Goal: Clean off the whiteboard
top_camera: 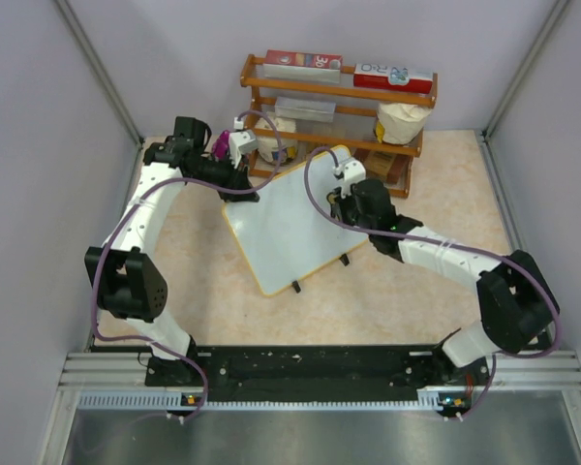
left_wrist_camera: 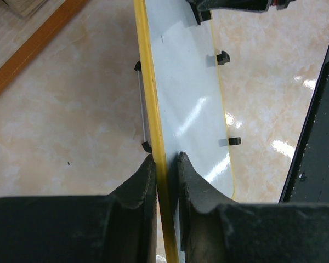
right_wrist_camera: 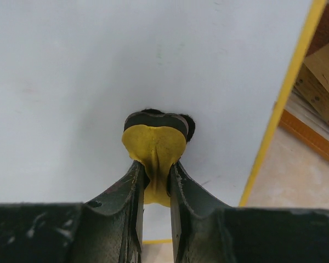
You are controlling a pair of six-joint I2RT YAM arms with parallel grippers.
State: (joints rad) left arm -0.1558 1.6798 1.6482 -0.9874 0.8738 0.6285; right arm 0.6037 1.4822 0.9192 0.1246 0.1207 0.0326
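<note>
The whiteboard [top_camera: 286, 228] lies tilted mid-table, white with a yellow frame and two black feet [top_camera: 297, 288]. My left gripper [top_camera: 240, 189] is shut on its far-left edge; in the left wrist view the yellow frame [left_wrist_camera: 153, 109] runs between my fingers [left_wrist_camera: 140, 189]. My right gripper [top_camera: 347, 199] is shut on a yellow eraser [right_wrist_camera: 153, 148] with a black felt face, pressed on the white surface [right_wrist_camera: 98, 82] near the board's far right edge. The board looks clean apart from faint traces.
A wooden rack [top_camera: 334, 107] with boxes and a bag stands behind the board, also showing in the right wrist view [right_wrist_camera: 321, 82]. A purple object [top_camera: 219, 143] sits by the left arm. Grey walls enclose both sides.
</note>
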